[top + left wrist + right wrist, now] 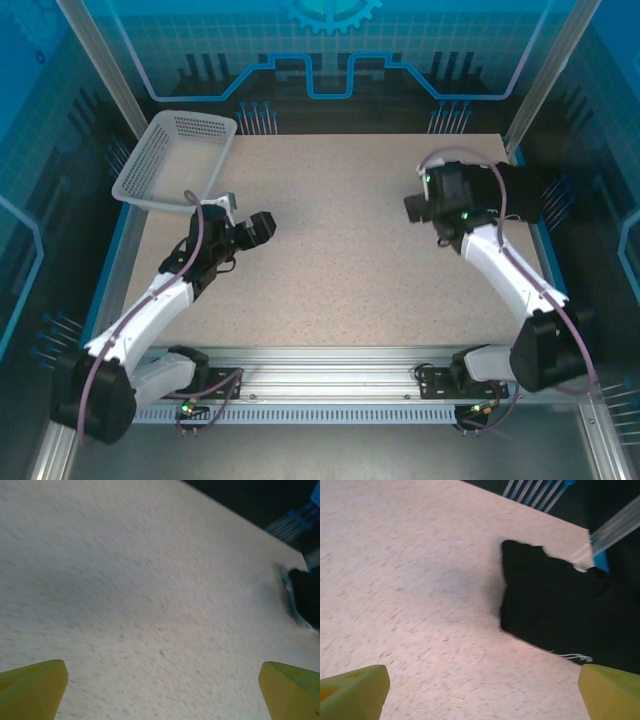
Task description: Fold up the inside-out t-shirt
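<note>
t-shirt [545, 605]: runs past the right edge of the right wrist view; its far side melts into the dark background, so the outline is unclear.
t-shirt from above: partly hidden behind the right arm [500, 262].
surface [150, 580]: grain smeared in the left wrist view.
dark shape [306, 597]: cut by the right edge, too blurred to name.
left tool [162, 695], right tool [482, 695]: yellow fingertips cut off by the bottom edge.
</note>
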